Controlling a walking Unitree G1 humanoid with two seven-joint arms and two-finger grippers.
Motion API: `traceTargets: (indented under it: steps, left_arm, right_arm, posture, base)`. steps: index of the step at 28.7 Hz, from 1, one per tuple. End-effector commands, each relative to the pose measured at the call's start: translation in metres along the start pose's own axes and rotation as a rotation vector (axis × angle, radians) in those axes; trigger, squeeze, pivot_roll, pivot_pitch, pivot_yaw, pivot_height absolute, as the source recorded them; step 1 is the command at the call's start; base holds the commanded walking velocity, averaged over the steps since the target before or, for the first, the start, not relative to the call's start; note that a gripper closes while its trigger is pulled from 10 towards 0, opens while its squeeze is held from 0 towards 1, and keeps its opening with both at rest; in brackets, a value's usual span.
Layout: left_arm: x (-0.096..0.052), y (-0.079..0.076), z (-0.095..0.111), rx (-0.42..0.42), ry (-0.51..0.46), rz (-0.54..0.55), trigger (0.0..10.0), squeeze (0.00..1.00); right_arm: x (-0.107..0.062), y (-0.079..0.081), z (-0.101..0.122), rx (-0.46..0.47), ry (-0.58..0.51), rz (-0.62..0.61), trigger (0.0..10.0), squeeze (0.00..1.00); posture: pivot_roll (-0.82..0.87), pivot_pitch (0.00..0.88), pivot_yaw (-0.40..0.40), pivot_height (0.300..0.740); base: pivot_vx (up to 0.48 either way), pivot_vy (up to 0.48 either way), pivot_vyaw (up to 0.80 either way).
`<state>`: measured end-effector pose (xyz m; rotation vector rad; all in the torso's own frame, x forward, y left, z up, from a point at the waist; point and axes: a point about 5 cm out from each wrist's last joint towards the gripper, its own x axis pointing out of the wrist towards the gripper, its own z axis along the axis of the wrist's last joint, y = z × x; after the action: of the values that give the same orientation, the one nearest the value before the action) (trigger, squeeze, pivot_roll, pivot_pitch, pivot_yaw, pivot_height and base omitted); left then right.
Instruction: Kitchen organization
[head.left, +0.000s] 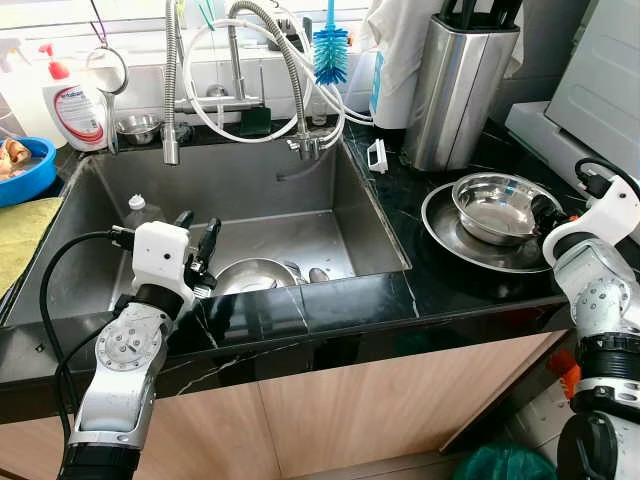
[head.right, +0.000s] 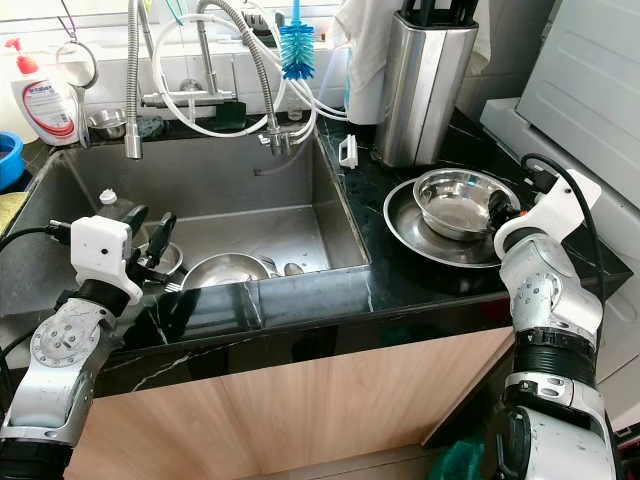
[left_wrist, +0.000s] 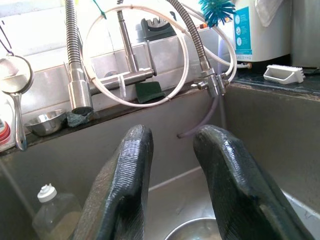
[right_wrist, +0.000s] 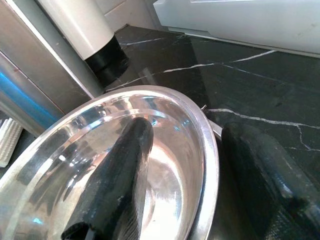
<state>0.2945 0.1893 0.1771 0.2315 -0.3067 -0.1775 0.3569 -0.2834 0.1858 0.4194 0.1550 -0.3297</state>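
On the black counter right of the sink, a steel bowl (head.left: 495, 205) rests on a steel plate (head.left: 445, 235). My right gripper (right_wrist: 187, 131) is open and straddles the bowl's right rim, one finger inside the bowl (right_wrist: 120, 170) and one outside over the counter. My left gripper (head.left: 197, 232) hangs open and empty over the front of the sink (head.left: 250, 180). Just to the right of it, another steel bowl (head.left: 250, 275) lies on the sink floor with a spoon (head.left: 318, 273) beside it. A clear bottle (head.left: 140, 210) with a white cap stands in the sink's left part.
A steel knife block (head.left: 460, 85) stands behind the plate, a white appliance (head.left: 600, 80) at far right. Faucet hoses (head.left: 290, 70), a blue brush (head.left: 330, 50), a soap bottle (head.left: 75, 105) and a small steel bowl (head.left: 138, 127) line the back ledge. A blue basin (head.left: 25, 170) sits at left.
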Motion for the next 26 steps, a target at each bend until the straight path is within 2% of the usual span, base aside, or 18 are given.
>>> traceTargets:
  steps: [1, 2, 26]
  left_arm:
    - [0.003, -0.001, 0.002, 0.011, 0.005, -0.007, 10.0, 0.00]
    - [0.003, 0.000, 0.002, 0.011, 0.006, -0.007, 10.0, 0.00]
    - [0.005, -0.002, 0.002, 0.006, 0.005, -0.011, 10.0, 0.00]
  right_arm:
    - [0.002, 0.001, 0.000, -0.009, 0.016, -0.003, 10.0, 0.00]
    - [0.002, 0.002, -0.001, -0.010, 0.017, 0.001, 0.0, 0.00]
    - [0.003, 0.012, 0.000, -0.044, 0.020, 0.047, 0.0, 0.00]
  posture:
    - [0.06, 0.000, -0.027, 0.740]
    - [0.06, 0.000, -0.027, 0.740]
    - [0.06, 0.000, -0.025, 0.740]
  base:
    - [0.000, 0.000, 0.00]
    - [0.000, 0.000, 0.00]
    - [0.000, 0.000, 0.00]
